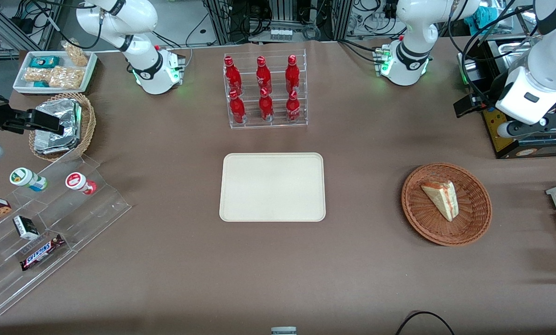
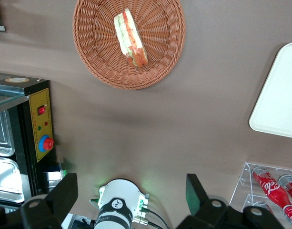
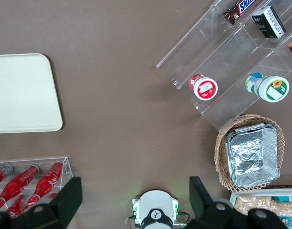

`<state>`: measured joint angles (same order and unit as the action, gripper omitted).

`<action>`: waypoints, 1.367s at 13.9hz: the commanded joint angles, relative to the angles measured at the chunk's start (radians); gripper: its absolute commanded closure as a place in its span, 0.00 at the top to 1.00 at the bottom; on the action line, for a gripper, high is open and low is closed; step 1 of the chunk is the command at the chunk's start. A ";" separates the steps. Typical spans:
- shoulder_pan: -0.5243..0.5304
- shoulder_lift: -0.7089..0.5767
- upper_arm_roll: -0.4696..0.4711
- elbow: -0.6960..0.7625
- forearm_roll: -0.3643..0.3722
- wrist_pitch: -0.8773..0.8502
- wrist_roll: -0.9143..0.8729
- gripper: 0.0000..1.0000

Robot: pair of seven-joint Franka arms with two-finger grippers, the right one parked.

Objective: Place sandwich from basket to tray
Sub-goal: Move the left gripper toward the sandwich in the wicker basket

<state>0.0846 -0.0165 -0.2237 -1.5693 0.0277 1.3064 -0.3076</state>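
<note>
Gripper (image 2: pixel 131 195) spread wide and holding nothing, hovering high over the working arm's end of the table (image 1: pixel 175 260), well apart from every task thing. Fingers (image 2: pixel 65 193) clear in the left wrist view; in the front view, showing past the arm's white casing. Below the gripper, the basket (image 2: pixel 95 67) alone on bare brown cloth, the sandwich (image 2: pixel 130 38) lying in it, red and green filling edge showing in the wrist view, mostly pale bread in the front view. Tray (image 1: pixel 272 187) at the table's middle, flat, nothing on it, separated from the basket by open table. Bottle rack (image 1: pixel 265 90) farther from the front camera than the tray. Readable in the front view: "SNICKERS" on a bar (image 1: pixel 41 251) in the clear stepped stand toward the parked arm's end.
</note>
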 commanded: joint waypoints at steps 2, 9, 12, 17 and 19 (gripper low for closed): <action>-0.011 0.004 0.007 0.028 -0.041 -0.006 -0.016 1.00; -0.011 0.018 0.007 0.031 -0.029 0.010 -0.015 1.00; -0.002 0.062 0.014 0.017 -0.028 0.010 -0.056 1.00; 0.027 0.076 0.015 -0.165 0.011 0.231 -0.056 1.00; 0.030 0.073 0.035 -0.274 0.017 0.373 -0.056 1.00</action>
<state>0.1109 0.0878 -0.2019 -1.7242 0.0298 1.5702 -0.3506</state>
